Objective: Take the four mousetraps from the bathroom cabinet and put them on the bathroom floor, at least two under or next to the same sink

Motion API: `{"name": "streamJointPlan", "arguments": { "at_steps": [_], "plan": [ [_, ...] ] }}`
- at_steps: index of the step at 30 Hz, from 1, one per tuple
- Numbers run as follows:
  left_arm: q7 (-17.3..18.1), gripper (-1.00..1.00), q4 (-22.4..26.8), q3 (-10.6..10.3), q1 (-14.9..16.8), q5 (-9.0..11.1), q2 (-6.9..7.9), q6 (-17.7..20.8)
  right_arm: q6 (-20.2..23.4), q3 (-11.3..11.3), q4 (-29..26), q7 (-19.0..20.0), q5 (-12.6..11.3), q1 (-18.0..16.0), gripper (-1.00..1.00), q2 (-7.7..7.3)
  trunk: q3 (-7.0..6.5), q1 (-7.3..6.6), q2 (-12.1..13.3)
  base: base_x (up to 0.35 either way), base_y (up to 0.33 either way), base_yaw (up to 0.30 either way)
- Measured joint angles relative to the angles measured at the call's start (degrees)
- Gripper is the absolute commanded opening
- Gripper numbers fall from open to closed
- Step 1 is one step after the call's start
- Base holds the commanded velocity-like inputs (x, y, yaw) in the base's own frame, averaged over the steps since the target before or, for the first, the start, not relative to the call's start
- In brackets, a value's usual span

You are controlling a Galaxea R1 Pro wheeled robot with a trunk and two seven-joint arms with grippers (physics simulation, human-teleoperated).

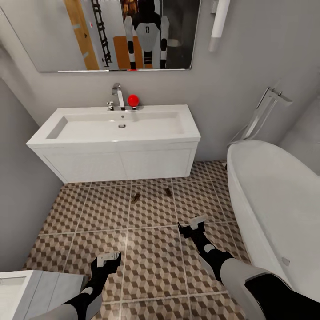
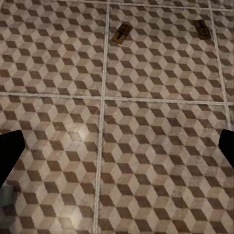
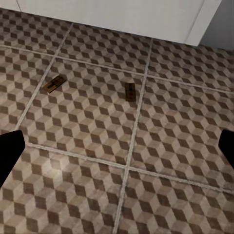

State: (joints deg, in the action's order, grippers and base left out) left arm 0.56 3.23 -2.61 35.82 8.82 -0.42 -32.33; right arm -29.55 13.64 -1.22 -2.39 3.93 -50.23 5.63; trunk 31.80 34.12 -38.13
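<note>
- Head view faces the sink (image 1: 120, 126): wide white basin on a white two-door vanity (image 1: 118, 163), chrome tap (image 1: 118, 95) at its far edge, a red ball-like thing (image 1: 132, 100) just right of the tap.
- Mirror (image 1: 106, 33) on the wall above shows the robot's reflection (white and black body) and some orange-brown wood behind it.
- White oval bathtub (image 1: 275, 200) on the right, with a chrome floor tap (image 1: 262, 113) at its far end.
- Bathroom floor (image 1: 146, 258): cube-pattern tiles, pale grout.
- Two mousetraps lie flat on the tiles just in front of the vanity: left mousetrap (image 1: 135, 198), also at (image 2: 121, 33) and (image 3: 53, 84); right mousetrap (image 1: 168, 192), also at (image 2: 202, 29) and (image 3: 130, 91).
- The traps are near each other but not touching; both sit in front of the vanity doors, not under it (each far smaller than a tile).
- Left gripper (image 1: 108, 259) hangs over the near floor, low left in the head view; its wrist view has the dark fingers wide apart at the frame edges, nothing between them but tile.
- Right gripper (image 1: 195, 223) sits a bit farther and to the right, near the tub side; also spread wide, holding nothing.
- Both grippers are well apart from the traps, nearer the robot.
- A white unit corner (image 1: 26, 289) at near left (can't tell what it is).
</note>
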Motion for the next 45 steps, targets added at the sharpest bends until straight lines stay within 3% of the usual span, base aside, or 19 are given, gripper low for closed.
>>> {"name": "streamJointPlan", "arguments": {
  "at_steps": [38, 45],
  "plan": [
    [0.0, 1.0, -0.37, 0.01, -0.01, 0.0, -0.36, 0.0, 0.0, 0.0, 0.0, 0.0, 0.03, 0.01, 1.0, 0.04, -10.13, -8.36, 15.28, 0.0, 0.0, 0.0],
    [0.0, 1.0, -0.42, 0.01, -0.01, 0.0, -0.37, 0.0, 0.0, 0.0, 0.0, 0.0, 0.0, 0.01, 1.0, 0.04, -10.73, -8.37, 15.3, 0.0, 0.0, 0.0]
  ]
}}
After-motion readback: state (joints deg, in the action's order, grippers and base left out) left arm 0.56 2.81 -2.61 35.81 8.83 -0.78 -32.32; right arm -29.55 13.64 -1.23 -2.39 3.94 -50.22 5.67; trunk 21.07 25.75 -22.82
